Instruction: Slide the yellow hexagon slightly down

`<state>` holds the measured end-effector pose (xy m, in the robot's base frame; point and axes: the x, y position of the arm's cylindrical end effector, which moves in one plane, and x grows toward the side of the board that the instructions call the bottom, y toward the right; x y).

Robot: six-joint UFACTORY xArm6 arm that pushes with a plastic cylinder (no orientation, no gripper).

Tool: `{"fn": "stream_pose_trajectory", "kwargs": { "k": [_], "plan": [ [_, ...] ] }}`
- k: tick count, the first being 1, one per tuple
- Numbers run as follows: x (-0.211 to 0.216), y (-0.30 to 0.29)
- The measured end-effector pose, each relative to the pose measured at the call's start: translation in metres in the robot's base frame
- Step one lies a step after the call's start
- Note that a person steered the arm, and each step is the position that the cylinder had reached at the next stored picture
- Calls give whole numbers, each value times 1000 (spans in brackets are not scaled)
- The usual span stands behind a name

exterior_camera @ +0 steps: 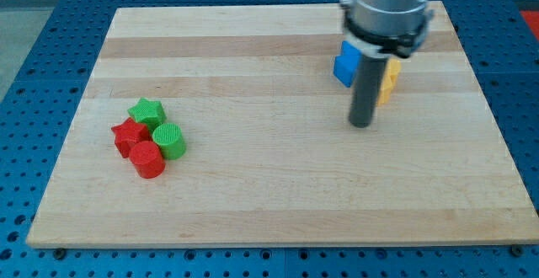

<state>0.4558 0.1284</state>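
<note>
Yellow hexagon (388,80) sits upper right on board (253,202), partly hidden by rod, beside blue block (344,66). My tip (360,125) just below-left of hexagon. No claw fitted. Tip on wrong side; push seemingly not begun.

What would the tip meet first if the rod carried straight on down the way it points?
My tip points straight down at the wooden board; that comes first. The yellow hexagon and blue block sit behind, toward the view's top.
</note>
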Motion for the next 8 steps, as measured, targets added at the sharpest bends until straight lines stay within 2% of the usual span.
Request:
{"fn": "stream_pose_trajectory", "kwargs": {
  "k": [1,3,5,7,8],
  "plan": [
    [-12,39],
    [-45,39],
    [-56,39],
    [-68,30],
    [-68,-2]
  ]
}}
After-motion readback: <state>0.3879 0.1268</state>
